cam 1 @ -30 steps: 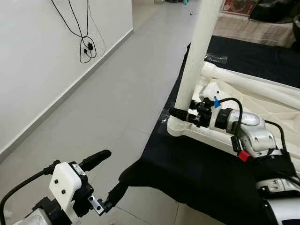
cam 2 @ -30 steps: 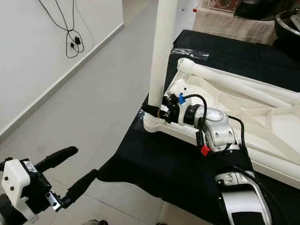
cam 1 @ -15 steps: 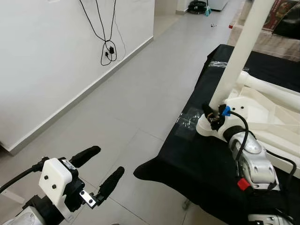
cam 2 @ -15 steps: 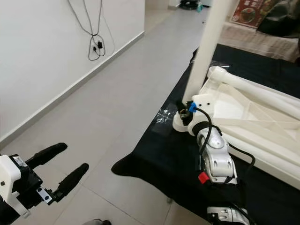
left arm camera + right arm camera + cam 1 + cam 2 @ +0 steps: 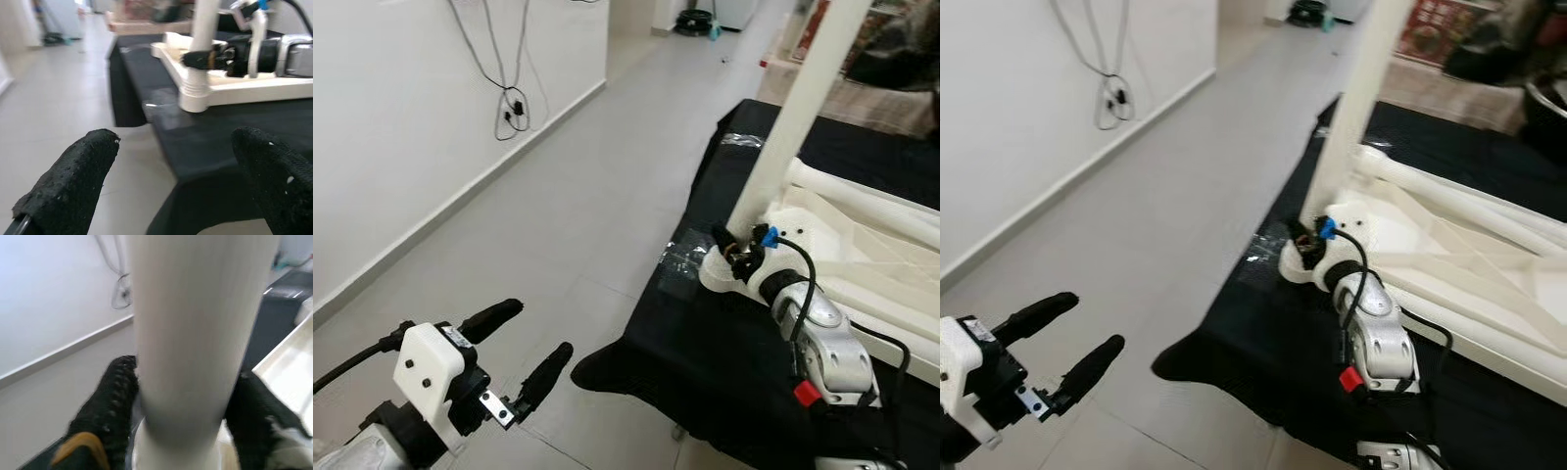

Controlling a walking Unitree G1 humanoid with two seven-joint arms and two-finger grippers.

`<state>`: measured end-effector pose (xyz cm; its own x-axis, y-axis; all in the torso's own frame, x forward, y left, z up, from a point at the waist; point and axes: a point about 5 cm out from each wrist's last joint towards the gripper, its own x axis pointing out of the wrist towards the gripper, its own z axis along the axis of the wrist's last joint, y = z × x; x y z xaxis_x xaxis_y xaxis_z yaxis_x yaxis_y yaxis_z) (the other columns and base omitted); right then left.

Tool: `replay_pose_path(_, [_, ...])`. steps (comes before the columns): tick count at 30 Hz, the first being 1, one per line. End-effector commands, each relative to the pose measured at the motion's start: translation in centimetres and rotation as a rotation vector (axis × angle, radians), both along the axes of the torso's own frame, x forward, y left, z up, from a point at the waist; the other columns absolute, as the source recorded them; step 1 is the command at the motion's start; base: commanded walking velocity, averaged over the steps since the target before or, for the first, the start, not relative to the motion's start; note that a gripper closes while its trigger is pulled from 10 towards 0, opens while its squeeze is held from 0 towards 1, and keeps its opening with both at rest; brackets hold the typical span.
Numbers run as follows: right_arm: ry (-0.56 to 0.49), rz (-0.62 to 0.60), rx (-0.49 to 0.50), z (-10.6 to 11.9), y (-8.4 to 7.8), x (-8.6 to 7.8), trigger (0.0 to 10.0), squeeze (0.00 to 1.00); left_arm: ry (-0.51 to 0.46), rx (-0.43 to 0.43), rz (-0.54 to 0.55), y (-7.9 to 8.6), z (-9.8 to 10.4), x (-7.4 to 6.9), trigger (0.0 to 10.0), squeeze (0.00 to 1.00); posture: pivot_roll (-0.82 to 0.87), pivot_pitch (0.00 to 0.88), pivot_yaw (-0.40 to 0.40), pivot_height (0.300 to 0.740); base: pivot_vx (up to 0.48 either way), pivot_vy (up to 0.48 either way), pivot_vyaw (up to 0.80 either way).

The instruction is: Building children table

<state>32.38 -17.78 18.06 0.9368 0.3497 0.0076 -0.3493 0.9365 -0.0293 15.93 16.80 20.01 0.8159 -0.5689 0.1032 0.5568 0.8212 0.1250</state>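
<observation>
a low worktop (image 5: 724, 362) draped in black cloth stands on a pale grey tiled floor (image 5: 578, 196); on it lies an upside-down white plastic table frame (image 5: 862, 245), one white leg (image 5: 793, 108) rising upright from its near corner; a patch of clear tape (image 5: 680, 259) shines on the cloth just beside that corner.

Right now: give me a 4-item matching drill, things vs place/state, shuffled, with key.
Things:
1. right tool
2. left tool
3. table leg
4. black cloth

Places/states:
A. open, over the grey floor
B. upright in the corner socket of the white frame
C. under the white frame
D. clamped at the base of the leg

Pairs: 1-D, 2-A, 3-B, 4-C
</observation>
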Motion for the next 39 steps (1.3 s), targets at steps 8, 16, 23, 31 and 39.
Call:
replay_pose_path(8, [-0.112,0.511,-0.033,3.9,0.9,0.4,10.0,0.0,0.03,-0.031,-0.028,-1.0,-0.6,0.2,10.0,0.0,0.07,0.163,-0.045,0.74,0.0,0.0,0.0])
replay_pose_path(16, [-0.032,0.891,-0.123,3.9,2.7,-0.7,6.8,0.0,0.03,-0.038,-0.044,-1.5,-0.3,0.2,10.0,0.0,0.09,0.175,-0.038,0.74,0.0,0.0,0.0])
replay_pose_path(23, [-0.001,1.011,-0.13,3.6,3.6,-0.2,0.0,0.0,0.03,-0.039,-0.057,-1.8,-0.2,0.2,10.0,0.0,0.09,0.186,-0.034,0.74,0.0,0.0,0.0])
replay_pose_path(31, [0.034,0.879,-0.097,1.5,3.5,-0.4,0.0,0.0,0.034,-0.042,-0.071,-2.2,-0.2,0.1,10.0,0.0,0.06,0.199,-0.046,0.74,0.0,0.0,0.0])
replay_pose_path(39, [0.09,0.067,-0.108,-2.4,2.1,-1.5,0.0,0.0,0.033,-0.046,-0.075,-2.3,-0.2,0.2,10.0,0.0,0.04,0.204,-0.051,0.74,0.0,0.0,0.0])
